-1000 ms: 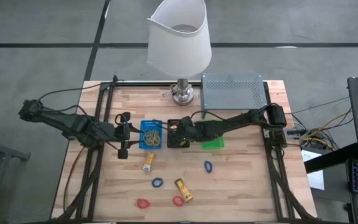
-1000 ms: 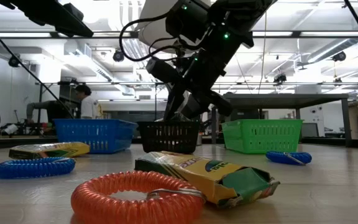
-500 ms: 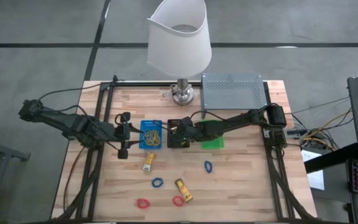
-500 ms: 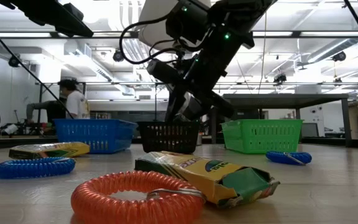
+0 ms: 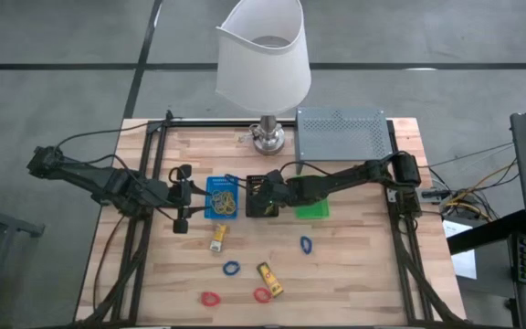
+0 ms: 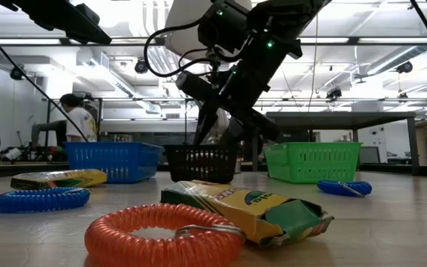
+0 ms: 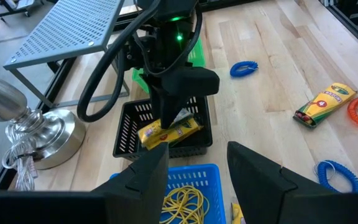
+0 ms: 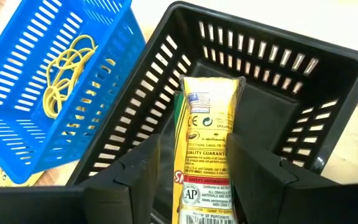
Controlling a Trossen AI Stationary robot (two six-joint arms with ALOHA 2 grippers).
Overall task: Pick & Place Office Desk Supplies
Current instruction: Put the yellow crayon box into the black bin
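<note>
My right gripper (image 8: 197, 155) hangs open over the black tray (image 5: 261, 196), fingers slanting down into it. A yellow packet (image 8: 207, 143) lies in that tray between the two fingers, with a dark gap beside it; in the left wrist view the packet (image 7: 169, 130) rests tilted on the tray's floor. My left gripper (image 7: 191, 168) waits open and empty by the blue tray (image 5: 223, 196), which holds tan rubber bands (image 7: 185, 202). Two more yellow packets (image 5: 218, 238) (image 5: 269, 279), two blue rings (image 5: 232, 268) (image 5: 306, 244) and two red rings (image 5: 210, 298) (image 5: 262, 294) lie on the table.
A green tray (image 5: 313, 210) stands to the right of the black one. A lamp (image 5: 263, 137) and a grey perforated shelf (image 5: 341, 132) stand at the far edge. Bare wood lies near the front edge around the loose items. A person moves in the room behind.
My right gripper has kept its place over the black tray and its fingers have opened, letting go of the yellow packet, which now lies in the tray.
</note>
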